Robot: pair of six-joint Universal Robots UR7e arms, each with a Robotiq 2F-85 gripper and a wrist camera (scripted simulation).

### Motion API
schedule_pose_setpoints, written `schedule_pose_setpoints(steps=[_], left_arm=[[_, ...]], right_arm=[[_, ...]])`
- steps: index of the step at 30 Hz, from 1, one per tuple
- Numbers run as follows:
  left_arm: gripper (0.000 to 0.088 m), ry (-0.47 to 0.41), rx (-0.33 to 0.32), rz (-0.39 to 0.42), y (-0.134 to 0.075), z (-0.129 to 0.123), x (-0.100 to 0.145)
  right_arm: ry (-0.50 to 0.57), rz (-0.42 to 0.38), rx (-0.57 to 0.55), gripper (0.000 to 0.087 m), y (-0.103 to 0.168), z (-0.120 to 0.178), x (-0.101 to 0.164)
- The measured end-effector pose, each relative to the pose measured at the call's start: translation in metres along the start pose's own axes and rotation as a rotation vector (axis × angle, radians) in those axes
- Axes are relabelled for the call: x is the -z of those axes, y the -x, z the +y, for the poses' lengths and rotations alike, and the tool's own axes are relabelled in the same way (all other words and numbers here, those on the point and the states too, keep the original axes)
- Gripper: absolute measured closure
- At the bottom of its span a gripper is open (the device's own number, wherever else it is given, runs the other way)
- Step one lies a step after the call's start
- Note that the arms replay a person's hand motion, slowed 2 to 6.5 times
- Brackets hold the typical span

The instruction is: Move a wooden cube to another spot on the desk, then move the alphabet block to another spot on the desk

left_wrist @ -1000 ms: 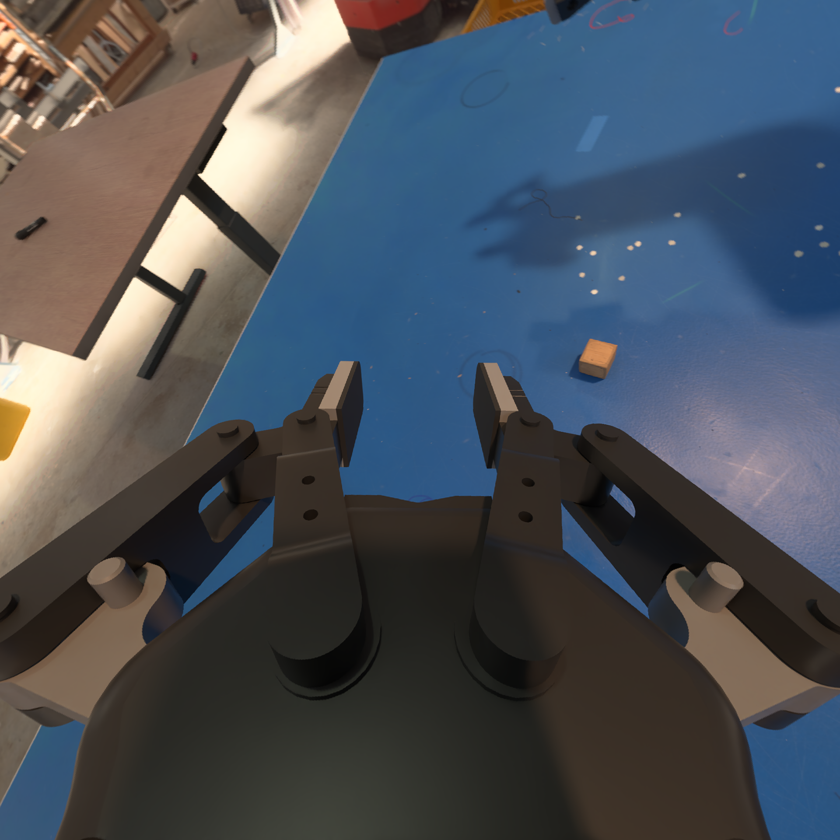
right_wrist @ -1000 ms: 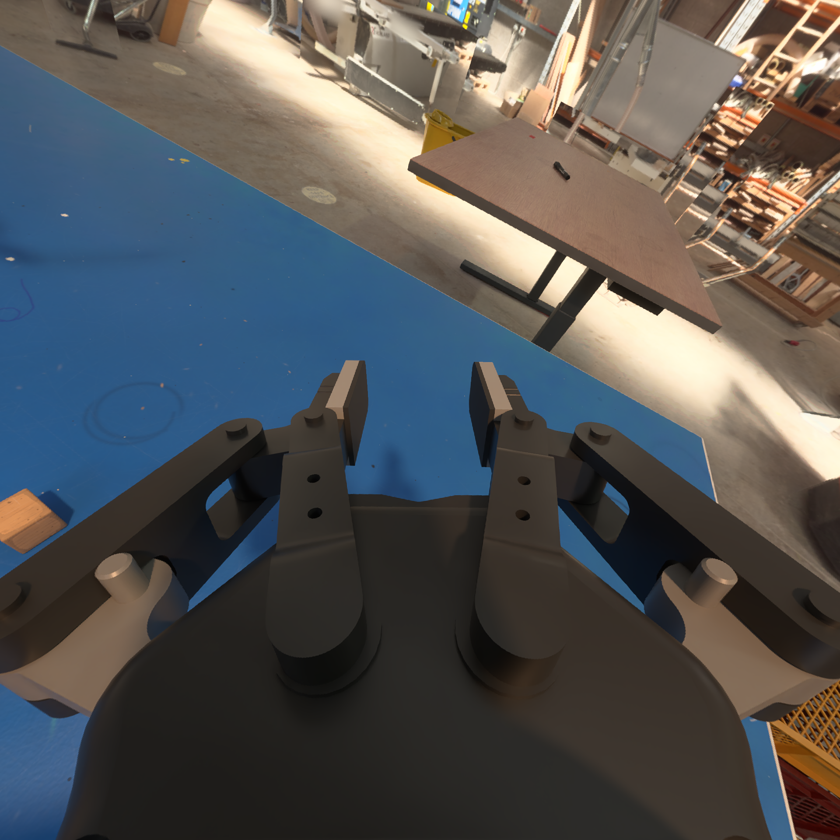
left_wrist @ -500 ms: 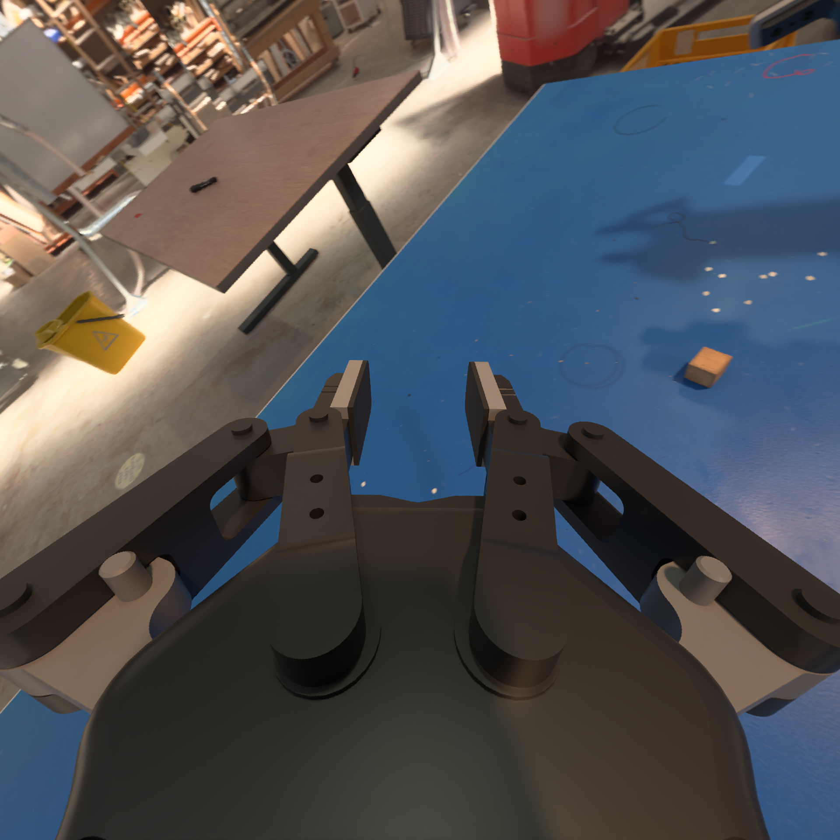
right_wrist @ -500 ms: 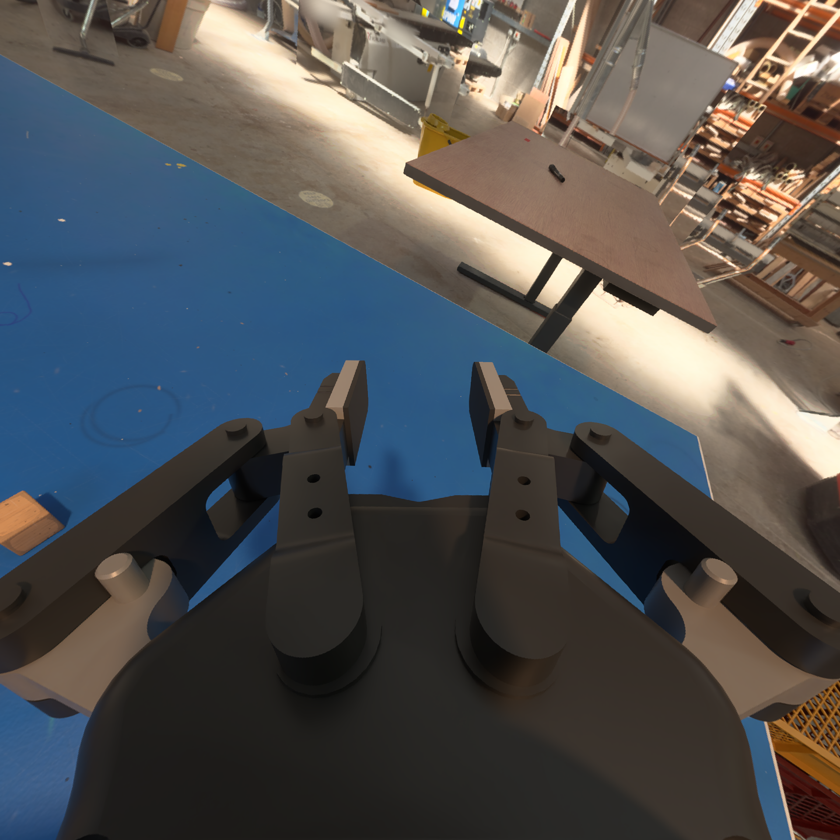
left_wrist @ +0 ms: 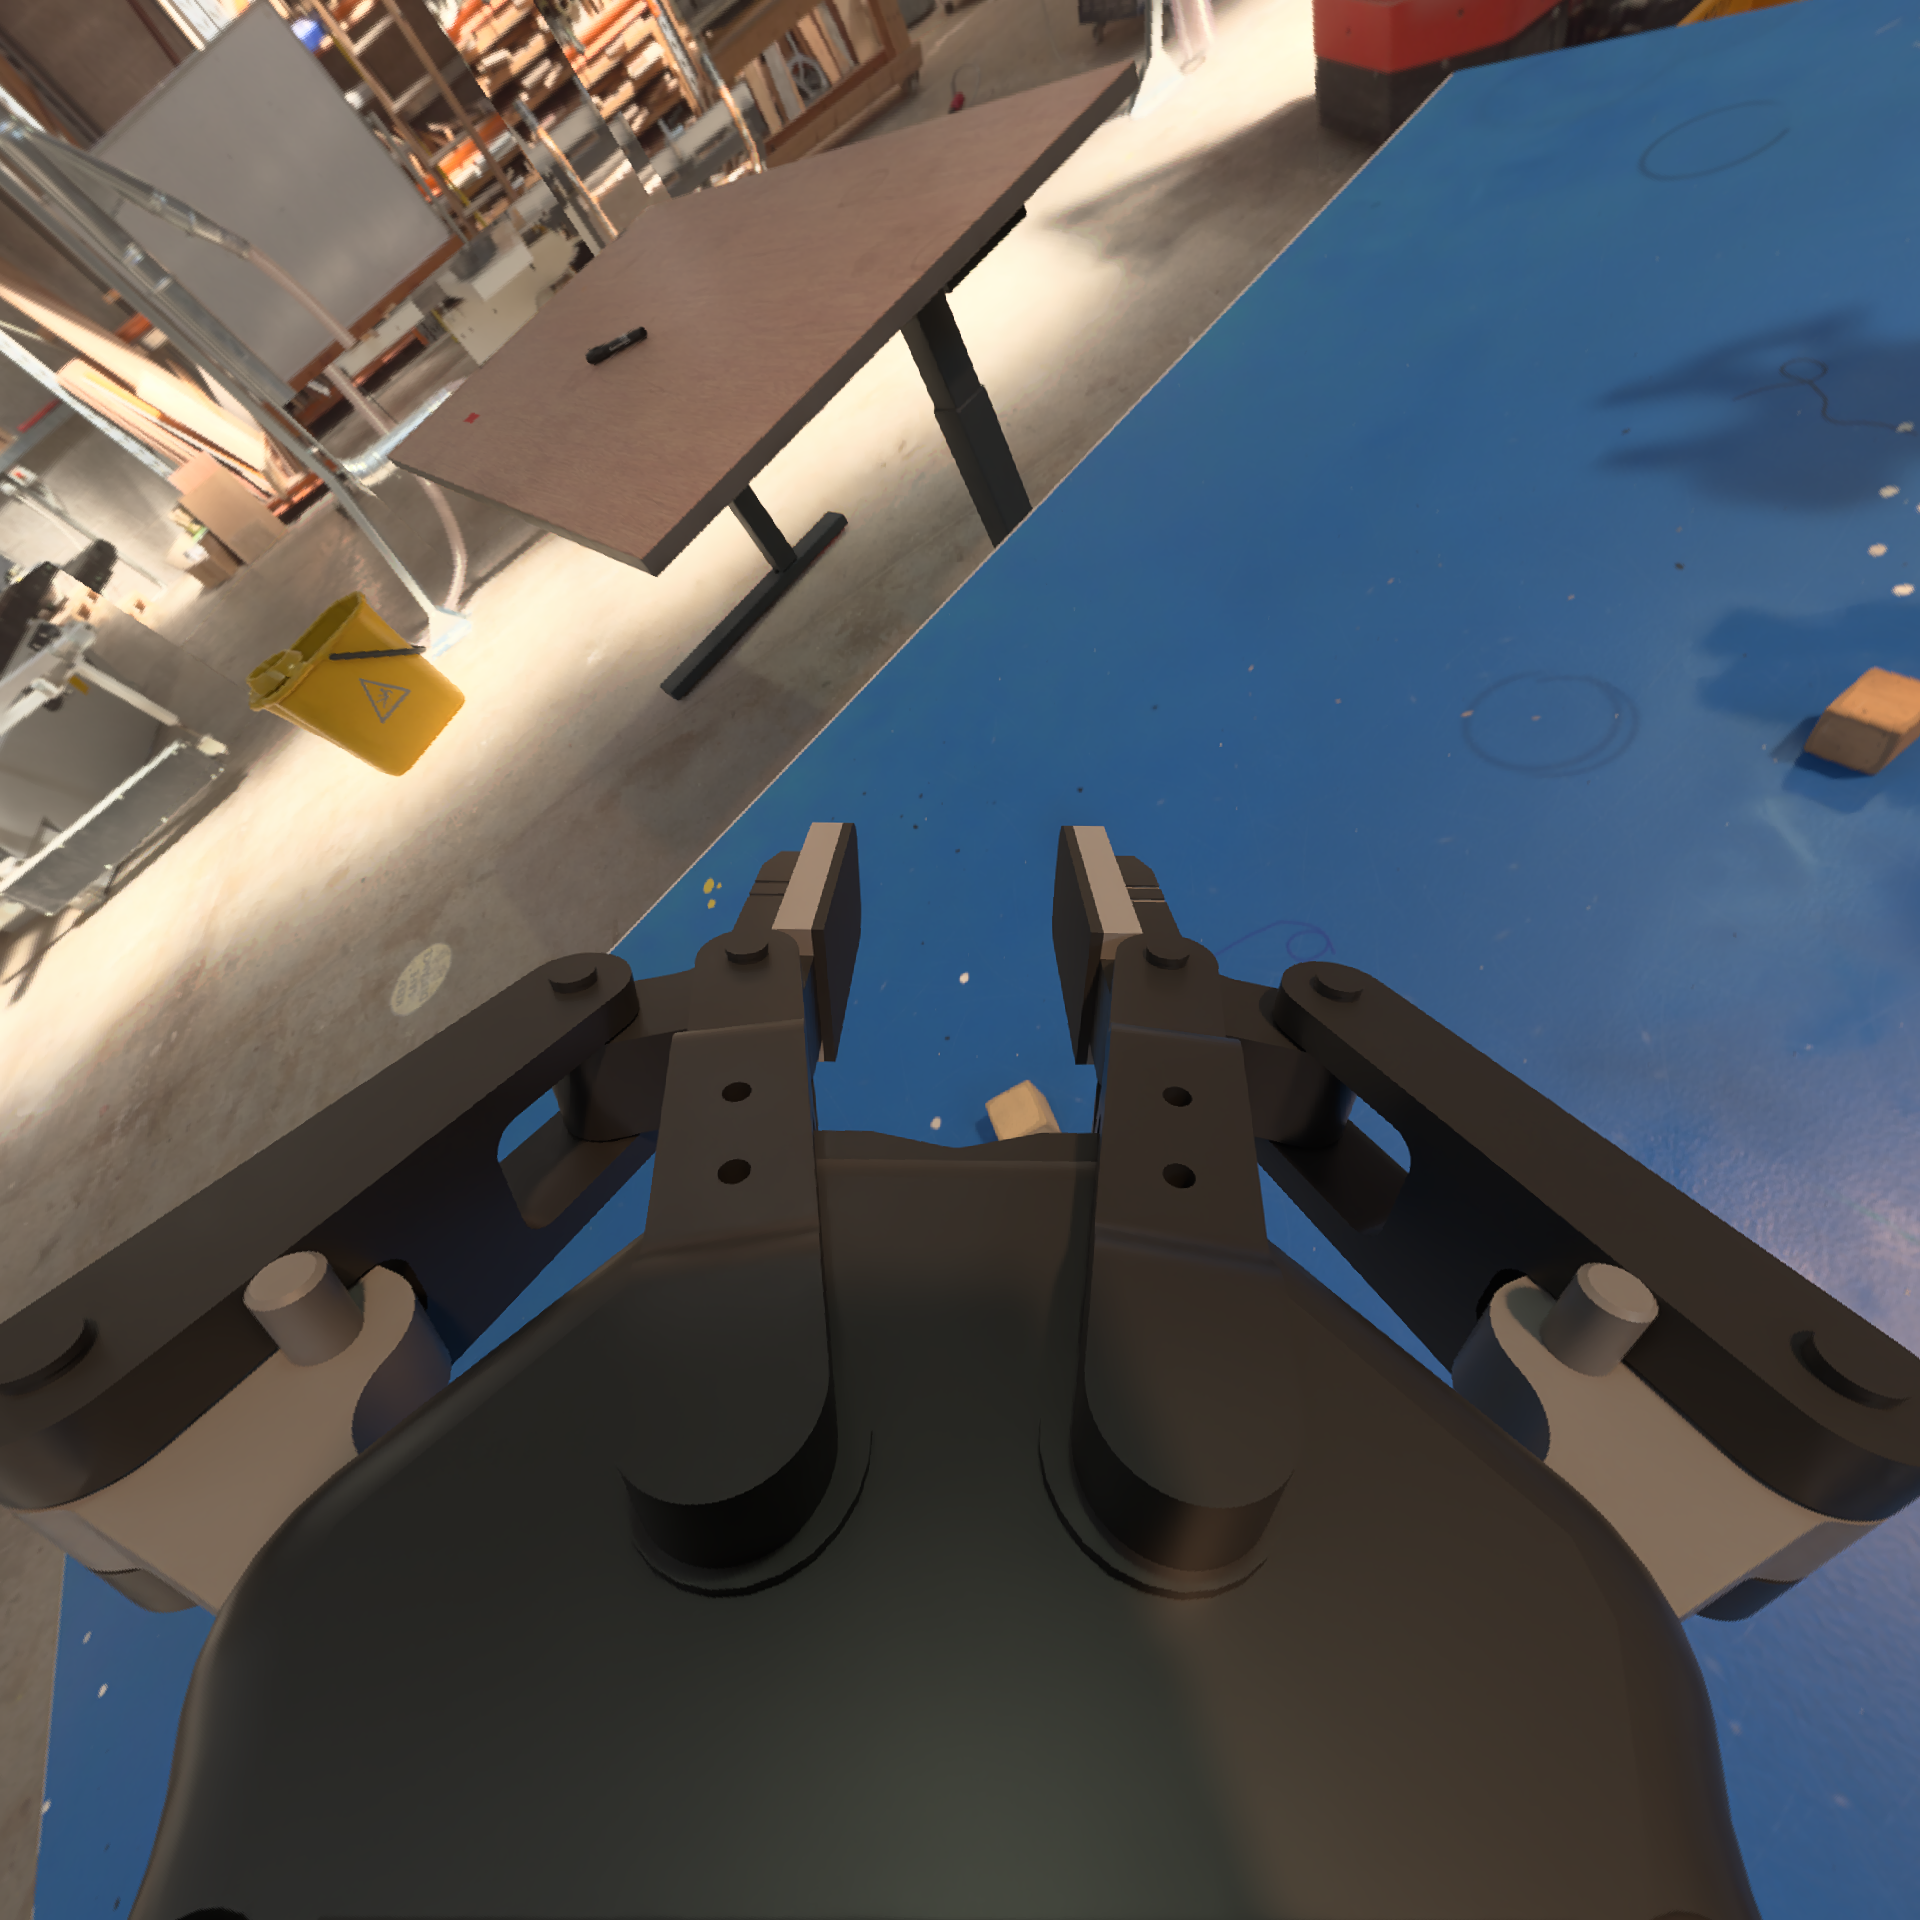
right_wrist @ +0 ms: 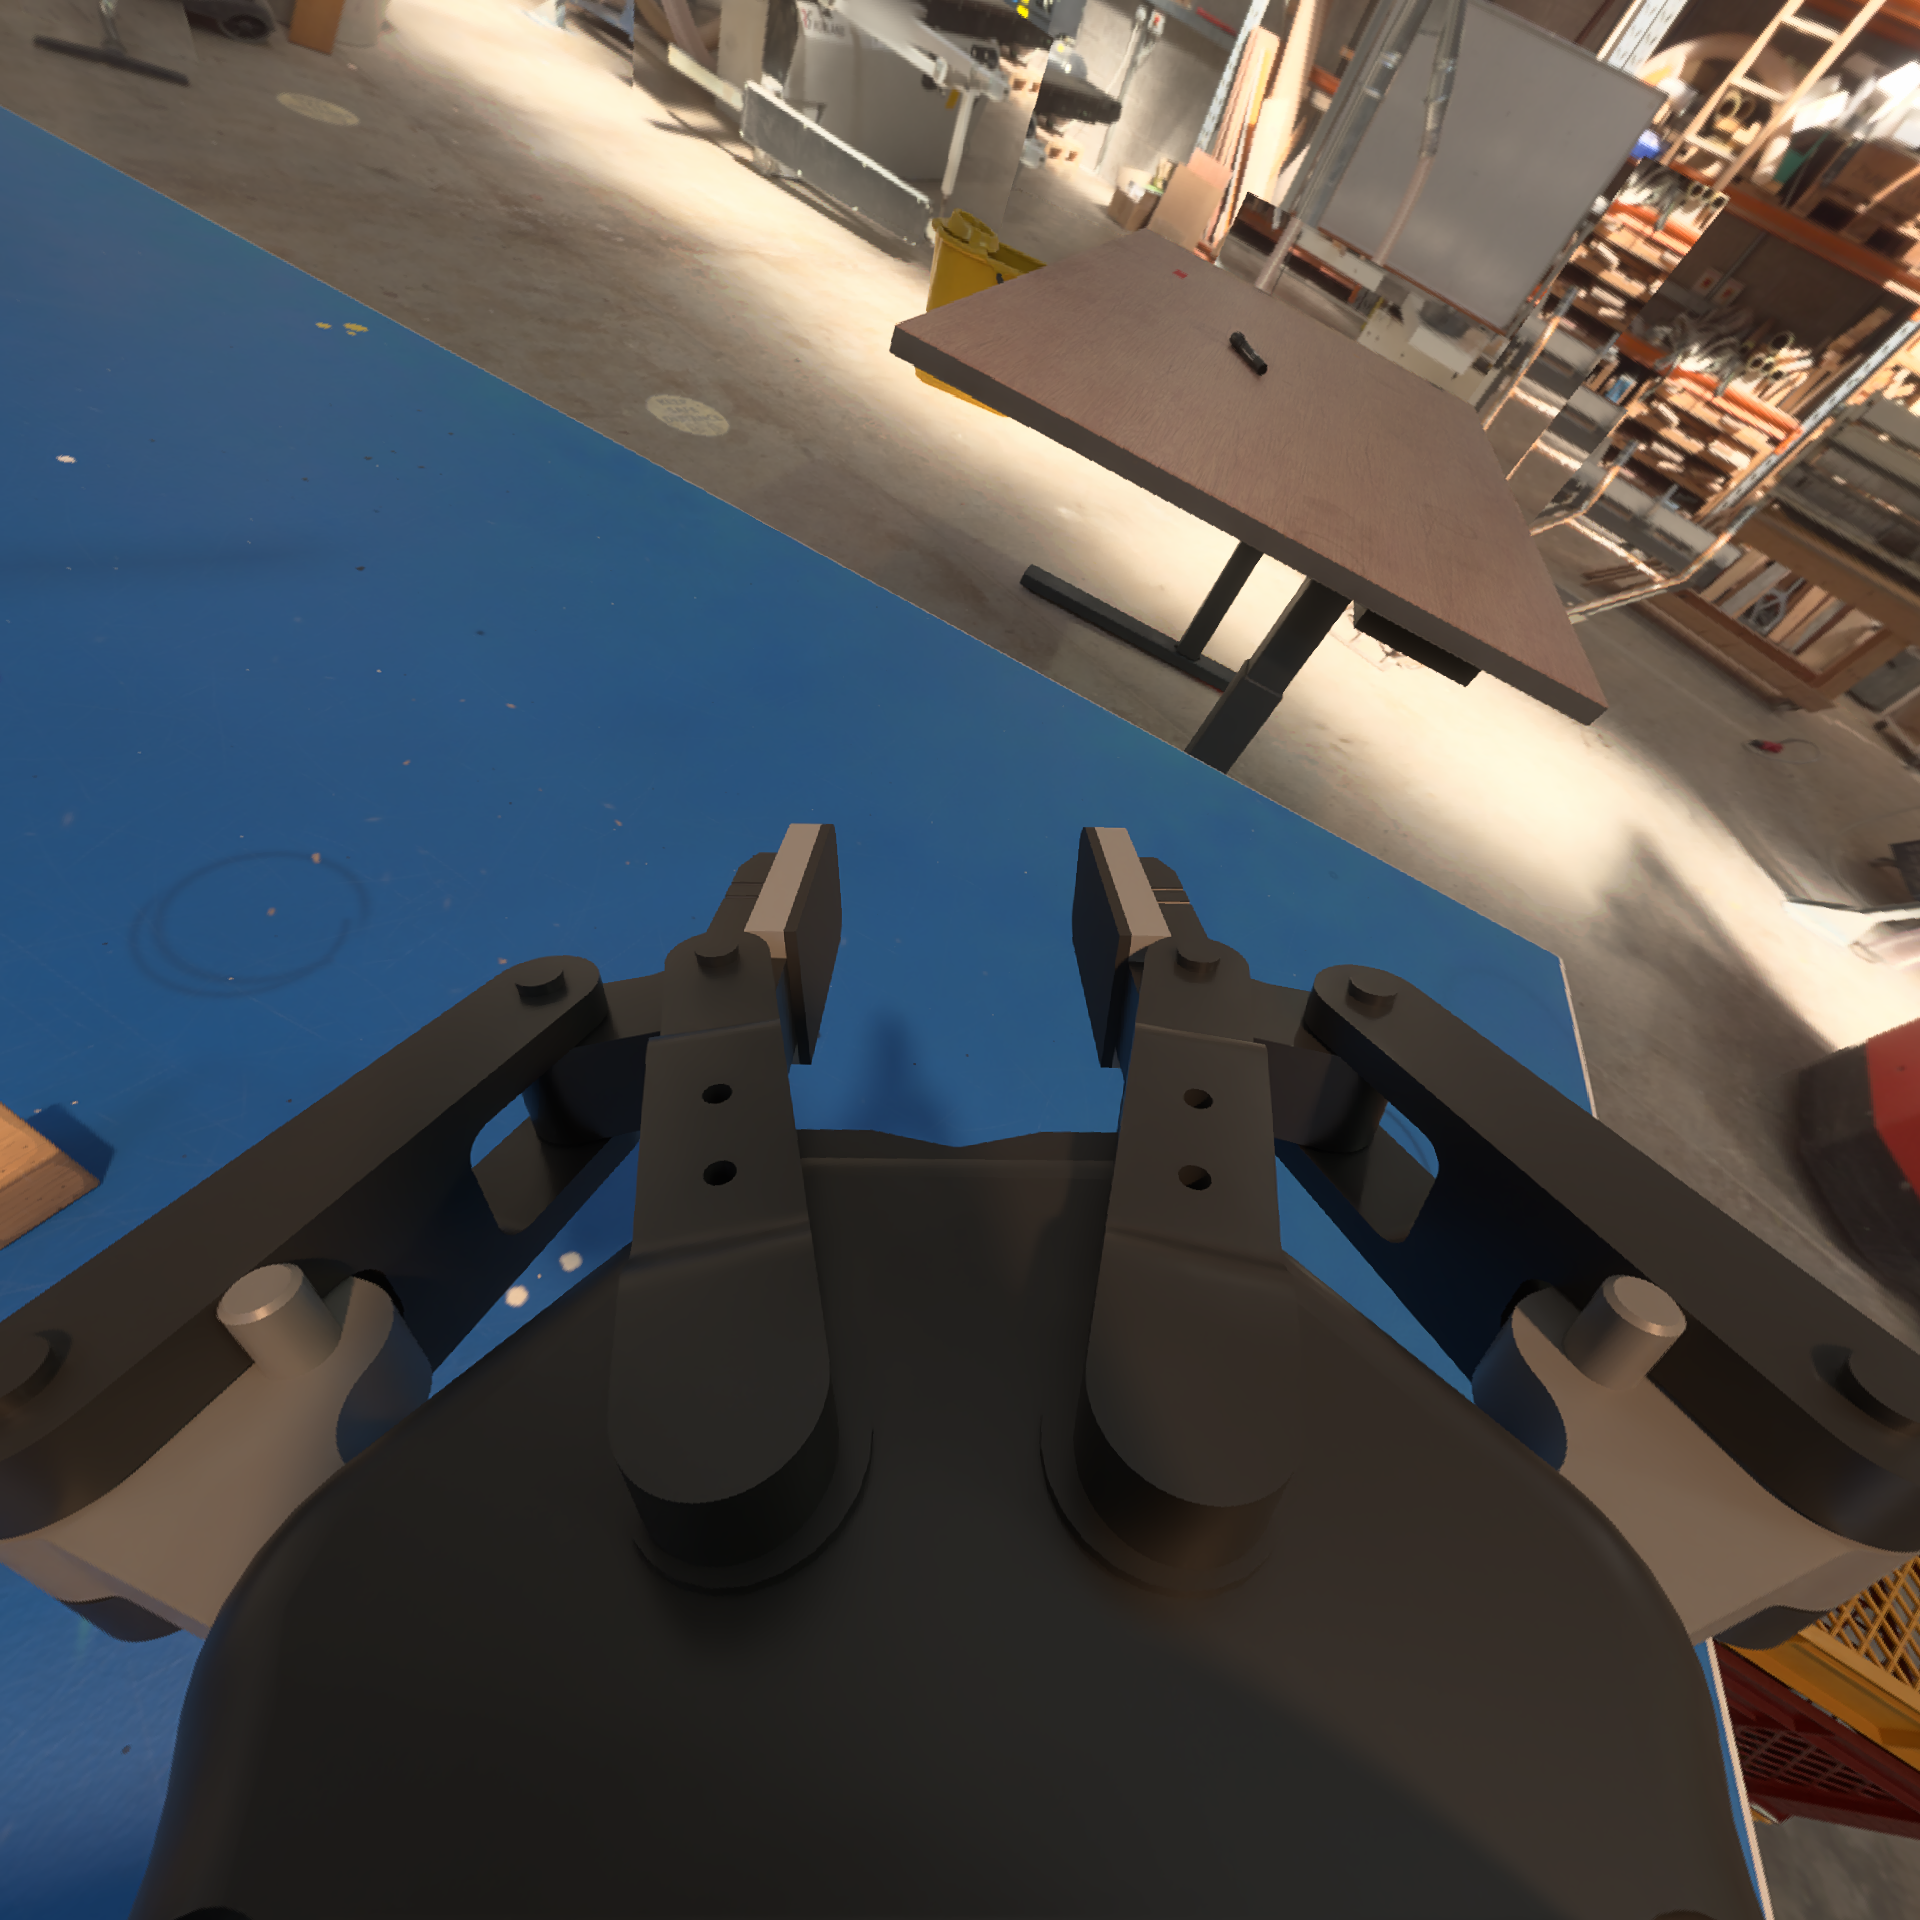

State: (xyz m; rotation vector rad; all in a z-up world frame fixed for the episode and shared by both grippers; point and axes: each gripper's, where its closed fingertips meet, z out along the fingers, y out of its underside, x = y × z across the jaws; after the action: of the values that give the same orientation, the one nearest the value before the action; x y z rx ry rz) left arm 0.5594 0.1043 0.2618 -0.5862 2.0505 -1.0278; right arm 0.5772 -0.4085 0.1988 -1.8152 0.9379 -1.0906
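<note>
A plain wooden cube (left_wrist: 1865,720) lies on the blue desk (left_wrist: 1351,582) at the right edge of the left wrist view, far from my left gripper (left_wrist: 956,904), which is open and empty above the desk. A small pale block (left_wrist: 1020,1110) shows low between the left fingers, partly hidden by the gripper body; its faces cannot be read. In the right wrist view the wooden cube (right_wrist: 31,1179) is cut off at the left edge. My right gripper (right_wrist: 956,904) is open and empty above the desk near its corner.
The desk edge runs diagonally in both views (left_wrist: 831,727) (right_wrist: 935,613), with concrete floor beyond. A brown table (left_wrist: 748,343) with a black marker stands on the floor, also seen in the right wrist view (right_wrist: 1299,457). A yellow bucket (left_wrist: 358,691) and a red crate (right_wrist: 1860,1132) stand nearby.
The left wrist view has swung left and tilted down: the wooden cube slid to the right edge, and a pale block came into view between the fingers. The right gripper barely moved.
</note>
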Motion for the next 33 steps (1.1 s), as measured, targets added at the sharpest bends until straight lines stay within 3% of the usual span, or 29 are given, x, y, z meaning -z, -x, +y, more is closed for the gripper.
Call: schedule_pose_setpoints(steps=[10,24,33], left_arm=[[0.0531,0.066,-0.031,0.078,0.003,0.041,0.003],[0.0505,0.249,-0.101,0.149,0.002,0.100,-0.008],[0.0521,0.367,-0.102,0.213,-0.004,0.130,-0.020]], right_arm=[[-0.011,-0.010,-0.028,0.0464,-0.001,0.002,0.001],[-0.008,-0.016,-0.042,0.0464,-0.001,0.005,0.000],[0.013,-0.016,-0.032,0.0464,0.001,0.009,-0.002]])
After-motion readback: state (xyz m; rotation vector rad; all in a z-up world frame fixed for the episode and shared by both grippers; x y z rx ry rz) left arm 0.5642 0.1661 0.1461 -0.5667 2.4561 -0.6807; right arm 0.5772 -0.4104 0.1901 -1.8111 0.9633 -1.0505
